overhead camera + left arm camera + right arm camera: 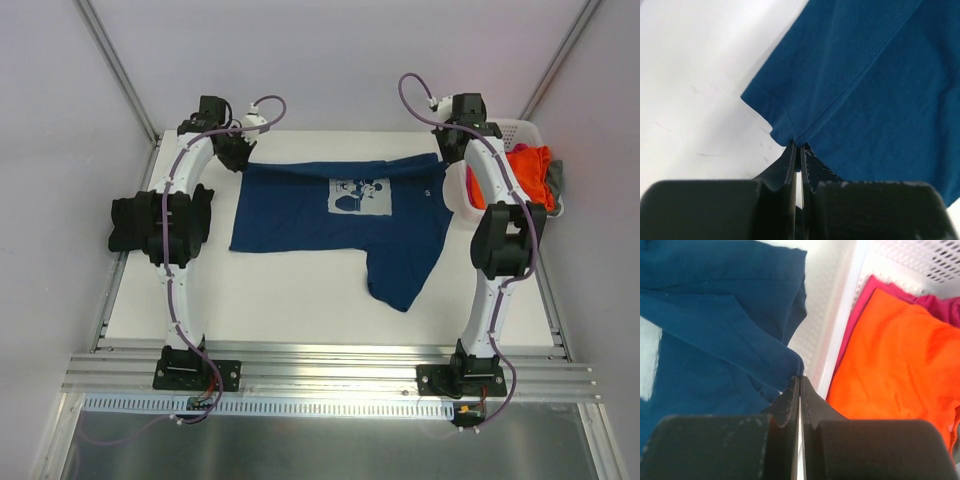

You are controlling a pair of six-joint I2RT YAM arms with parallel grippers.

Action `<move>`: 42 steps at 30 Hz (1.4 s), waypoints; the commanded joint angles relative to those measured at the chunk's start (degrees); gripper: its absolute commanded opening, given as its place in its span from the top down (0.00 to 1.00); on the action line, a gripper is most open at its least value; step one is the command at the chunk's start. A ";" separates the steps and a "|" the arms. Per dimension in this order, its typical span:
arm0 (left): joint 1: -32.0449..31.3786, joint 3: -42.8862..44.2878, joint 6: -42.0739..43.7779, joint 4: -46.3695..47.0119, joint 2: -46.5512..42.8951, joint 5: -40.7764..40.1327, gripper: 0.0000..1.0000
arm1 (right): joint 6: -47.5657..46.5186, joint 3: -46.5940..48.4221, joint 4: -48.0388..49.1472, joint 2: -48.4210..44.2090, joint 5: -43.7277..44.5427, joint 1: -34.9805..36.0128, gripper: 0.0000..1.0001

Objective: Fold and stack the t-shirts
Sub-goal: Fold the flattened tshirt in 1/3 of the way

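Observation:
A navy blue t-shirt (320, 215) (865, 75) (715, 315) with a pale square print (360, 195) lies spread on the white table, one lower flap trailing toward the near side. My left gripper (243, 162) (797, 145) is shut on its far left corner. My right gripper (445, 158) (801, 379) is shut on its far right corner, next to the basket wall. An orange t-shirt (530, 170) (895, 350) lies in the basket over a pink one (940, 302), with a grey one (556, 182) at the basket's right side.
The white perforated plastic basket (530, 128) (840, 300) stands at the table's far right corner. A black bulk (125, 225) sits at the left arm's elbow; I cannot tell whether it is cloth or arm. Metal rails run along the near edge (330, 365).

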 commanded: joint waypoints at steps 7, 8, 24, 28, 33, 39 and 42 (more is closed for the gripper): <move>0.87 -6.83 0.12 -0.24 -7.58 -1.03 1.00 | 0.10 -8.75 -2.39 -10.66 -2.31 -0.72 1.00; 0.96 -7.10 -0.06 -0.33 -7.84 -1.03 1.00 | 0.02 -9.11 -2.39 -10.92 -2.31 -0.98 1.00; 1.93 -4.99 -0.58 -0.24 -1.09 -5.43 1.00 | -3.32 -15.44 -3.80 -8.73 -0.37 -2.21 1.00; 1.93 -5.16 -1.02 -0.24 -0.20 -4.03 1.00 | -2.97 -14.21 -3.71 -6.98 -0.64 -2.21 1.00; 1.66 -7.45 -0.76 -0.33 -0.99 -3.67 1.00 | -2.53 -11.84 -4.15 -4.25 -1.25 -1.86 1.00; 1.58 -8.95 -0.76 -0.42 -1.08 -5.51 1.00 | -2.27 -10.96 -4.68 -2.49 -1.87 -0.81 0.99; 1.31 -8.33 -2.95 -1.12 -0.82 -9.28 0.56 | -2.79 -10.43 -6.60 -2.05 -2.31 -0.19 0.90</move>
